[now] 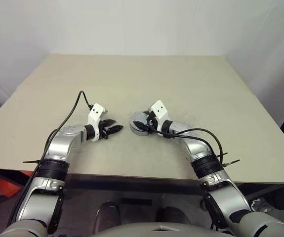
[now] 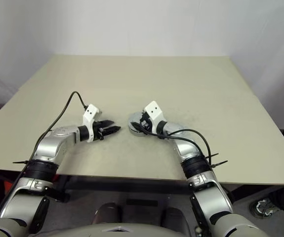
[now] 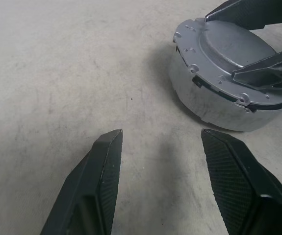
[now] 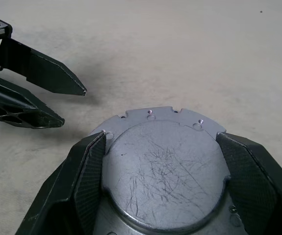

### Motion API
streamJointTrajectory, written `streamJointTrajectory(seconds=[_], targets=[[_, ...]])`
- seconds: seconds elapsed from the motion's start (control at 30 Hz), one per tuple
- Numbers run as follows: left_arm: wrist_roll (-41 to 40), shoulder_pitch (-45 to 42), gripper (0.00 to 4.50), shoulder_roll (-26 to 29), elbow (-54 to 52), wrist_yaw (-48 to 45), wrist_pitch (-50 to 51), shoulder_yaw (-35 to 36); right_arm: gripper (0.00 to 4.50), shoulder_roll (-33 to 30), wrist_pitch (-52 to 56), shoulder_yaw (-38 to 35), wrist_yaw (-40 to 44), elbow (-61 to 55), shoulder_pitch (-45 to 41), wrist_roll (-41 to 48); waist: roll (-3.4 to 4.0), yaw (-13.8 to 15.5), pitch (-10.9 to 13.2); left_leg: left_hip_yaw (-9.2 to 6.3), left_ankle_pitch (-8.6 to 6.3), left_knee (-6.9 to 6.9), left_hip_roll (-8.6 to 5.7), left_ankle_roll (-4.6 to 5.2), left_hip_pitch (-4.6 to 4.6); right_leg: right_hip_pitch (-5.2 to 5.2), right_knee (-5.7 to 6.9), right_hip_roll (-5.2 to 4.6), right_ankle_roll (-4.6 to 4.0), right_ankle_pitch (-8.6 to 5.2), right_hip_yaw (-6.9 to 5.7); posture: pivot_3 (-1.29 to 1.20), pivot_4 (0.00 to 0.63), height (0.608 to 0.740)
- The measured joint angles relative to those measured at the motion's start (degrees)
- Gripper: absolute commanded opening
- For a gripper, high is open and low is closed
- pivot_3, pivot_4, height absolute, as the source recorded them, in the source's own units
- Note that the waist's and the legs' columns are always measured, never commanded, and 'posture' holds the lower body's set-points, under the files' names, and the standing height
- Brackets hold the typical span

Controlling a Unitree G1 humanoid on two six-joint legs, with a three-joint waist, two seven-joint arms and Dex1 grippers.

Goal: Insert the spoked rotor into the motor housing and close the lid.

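The desk (image 1: 206, 84) is a broad beige slab with a faintly mottled surface (pale scuffs show up close). Behind it rises a plain white wall (image 1: 132, 24). Something orange (image 1: 6, 187) sits on the floor below the desk's near-left edge.

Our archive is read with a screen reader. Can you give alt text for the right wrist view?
The right claw straddles the lid seated on the motor housing, one finger on each side. The open left claw hovers nearby over the beige table.

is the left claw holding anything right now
No, the left claw hangs open over bare table, apart from the round silver-grey metal motor housing.
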Motion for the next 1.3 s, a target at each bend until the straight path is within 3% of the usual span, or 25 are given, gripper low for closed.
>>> streamJointTrajectory(seconds=[1.3], targets=[[0.0, -0.2, 2.75, 0.0, 0.2, 0.2, -0.5, 0.0, 3.15, -2.0, 2.1, 0.5, 3.6, -2.8, 1.0, 0.9, 0.00, 0.0, 0.0, 0.00, -0.01, 0.01, 0.00, 0.01, 0.01, 0.01, 0.00, 0.00, 0.00, 0.00, 0.00, 0.00, 0.000, 0.740]])
